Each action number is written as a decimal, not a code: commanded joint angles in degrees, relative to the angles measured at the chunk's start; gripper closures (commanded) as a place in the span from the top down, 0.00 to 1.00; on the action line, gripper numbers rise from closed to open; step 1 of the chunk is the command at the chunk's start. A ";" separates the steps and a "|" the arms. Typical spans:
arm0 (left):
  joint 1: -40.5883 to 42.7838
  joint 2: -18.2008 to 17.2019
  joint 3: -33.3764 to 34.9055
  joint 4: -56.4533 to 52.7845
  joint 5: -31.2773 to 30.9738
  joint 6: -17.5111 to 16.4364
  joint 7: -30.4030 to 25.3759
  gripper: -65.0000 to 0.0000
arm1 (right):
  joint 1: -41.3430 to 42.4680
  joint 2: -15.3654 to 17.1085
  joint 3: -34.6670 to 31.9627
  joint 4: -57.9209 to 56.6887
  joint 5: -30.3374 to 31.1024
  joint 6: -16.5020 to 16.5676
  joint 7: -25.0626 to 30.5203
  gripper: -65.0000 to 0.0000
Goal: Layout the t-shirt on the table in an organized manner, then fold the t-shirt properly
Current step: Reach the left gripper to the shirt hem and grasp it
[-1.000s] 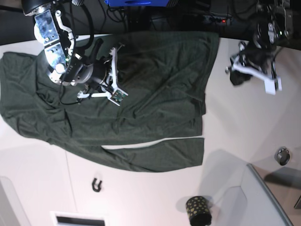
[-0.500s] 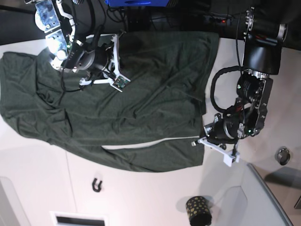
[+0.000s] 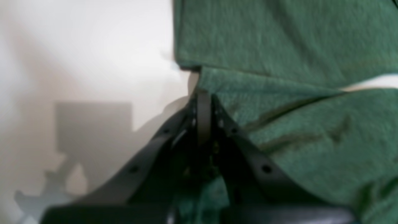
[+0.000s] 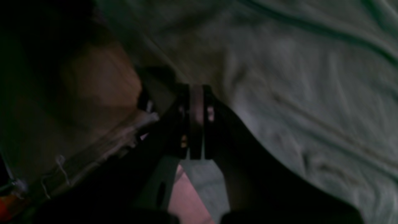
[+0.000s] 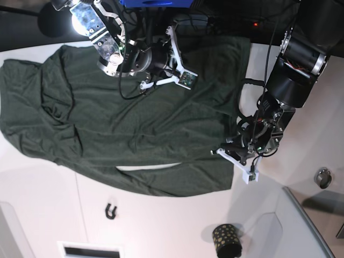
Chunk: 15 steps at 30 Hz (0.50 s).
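The dark green t-shirt (image 5: 145,129) lies spread over the white table (image 5: 43,215), wrinkled on its left side, with a lower flap split off by a thin white gap. My left gripper (image 5: 231,157) sits at the shirt's lower right corner. In the left wrist view this gripper (image 3: 203,93) is shut, its tips pinching the edge of the t-shirt (image 3: 295,93). My right gripper (image 5: 171,54) hovers over the shirt's back edge. In the right wrist view it (image 4: 196,90) is shut above the cloth (image 4: 311,93), and no fabric shows between its tips.
A small black gold-dotted cup (image 5: 227,240) stands near the front edge beside a grey raised panel (image 5: 306,231). A metal ring (image 5: 322,177) lies at the right, and a black hook (image 5: 110,211) and a white slot (image 5: 88,250) at the front left. Dark cables run behind the table.
The left arm came down from the upper right to the shirt's lower right corner and its jaws closed there. The right gripper travelled right along the shirt's back edge.
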 commanded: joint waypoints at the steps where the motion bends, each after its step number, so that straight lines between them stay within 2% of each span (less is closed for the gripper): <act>1: -1.63 0.53 1.02 -1.30 0.26 0.87 0.21 0.00 | 0.57 -0.94 0.03 0.87 0.64 0.39 0.91 0.00; 3: -3.30 1.15 2.69 -4.46 0.26 0.87 -2.26 0.00 | 0.65 -2.08 -0.77 0.34 0.64 0.48 0.91 0.00; 8: -6.29 3.78 6.12 -8.51 0.70 0.87 -5.60 0.00 | 4.96 -2.79 -8.15 -5.90 0.73 0.48 2.05 0.00; 11: -7.69 5.54 6.29 -9.91 5.27 0.87 -7.09 0.00 | 7.60 -5.78 -7.97 -13.11 0.64 0.48 6.18 0.00; 15: -9.89 9.59 6.29 -14.57 12.74 0.87 -8.50 0.00 | 11.64 -7.09 -7.97 -18.83 0.73 0.39 6.54 0.00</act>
